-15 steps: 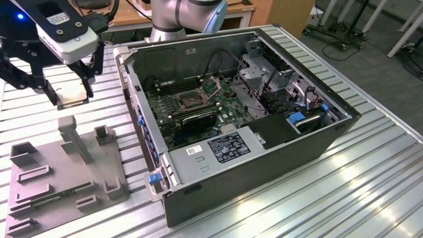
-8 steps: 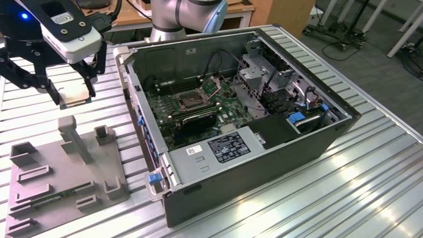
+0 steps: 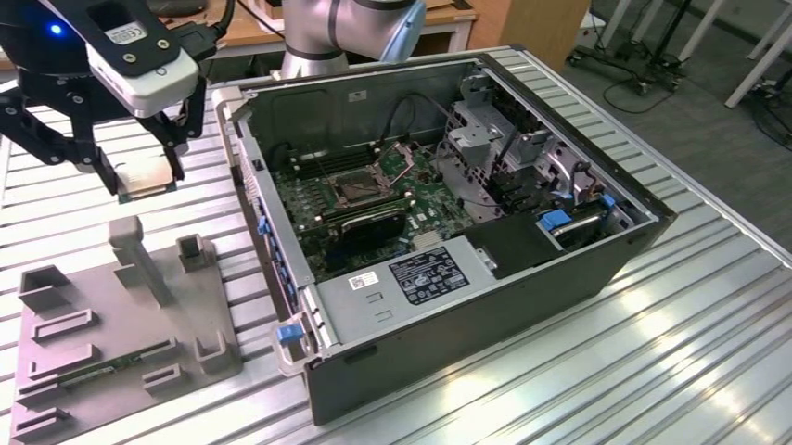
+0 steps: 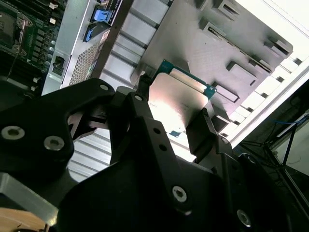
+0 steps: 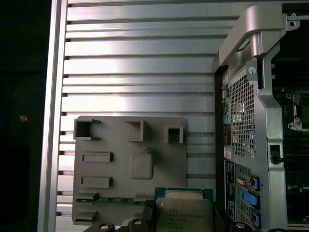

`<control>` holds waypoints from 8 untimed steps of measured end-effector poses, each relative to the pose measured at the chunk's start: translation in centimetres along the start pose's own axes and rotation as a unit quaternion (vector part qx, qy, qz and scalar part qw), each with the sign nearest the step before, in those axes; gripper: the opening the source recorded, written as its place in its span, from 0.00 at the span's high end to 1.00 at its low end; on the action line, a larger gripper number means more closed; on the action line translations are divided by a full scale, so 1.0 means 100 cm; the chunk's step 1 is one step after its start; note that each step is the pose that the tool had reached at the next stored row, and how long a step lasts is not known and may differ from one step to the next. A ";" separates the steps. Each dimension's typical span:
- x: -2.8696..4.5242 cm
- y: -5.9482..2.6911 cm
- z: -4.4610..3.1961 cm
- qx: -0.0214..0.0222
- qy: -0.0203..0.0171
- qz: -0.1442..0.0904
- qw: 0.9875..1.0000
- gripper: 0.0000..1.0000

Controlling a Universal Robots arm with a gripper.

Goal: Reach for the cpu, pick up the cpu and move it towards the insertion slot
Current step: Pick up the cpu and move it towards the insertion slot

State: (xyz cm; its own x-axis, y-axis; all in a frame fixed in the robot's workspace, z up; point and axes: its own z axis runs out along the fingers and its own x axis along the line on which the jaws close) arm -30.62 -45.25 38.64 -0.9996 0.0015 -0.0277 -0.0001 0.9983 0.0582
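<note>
now pincer (image 3: 146,176) clamped on cpu (image 4: 179,108), above grey tray (image 3: 124,371), beside pc case (image 3: 495,287).

Tray (image 3: 124,324) left of computer case (image 3: 495,306)

ribbed metal table (image 3: 693,315) | on it: computer case (image 3: 495,306), grey tray (image 3: 111,343)

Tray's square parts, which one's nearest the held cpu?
In the first wrist view, the tall rounded-corner square post on the grey tray lies closest to the cpu; the three open-sided pockets sit along the far edge.
</note>
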 end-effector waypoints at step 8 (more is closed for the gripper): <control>-0.0042 0.0000 0.0001 0.000 0.000 0.000 1.000 0.45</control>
State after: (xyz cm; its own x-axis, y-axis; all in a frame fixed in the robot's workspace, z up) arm -30.20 -45.25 38.64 -0.9996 0.0014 -0.0277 -0.0002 0.9983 0.0583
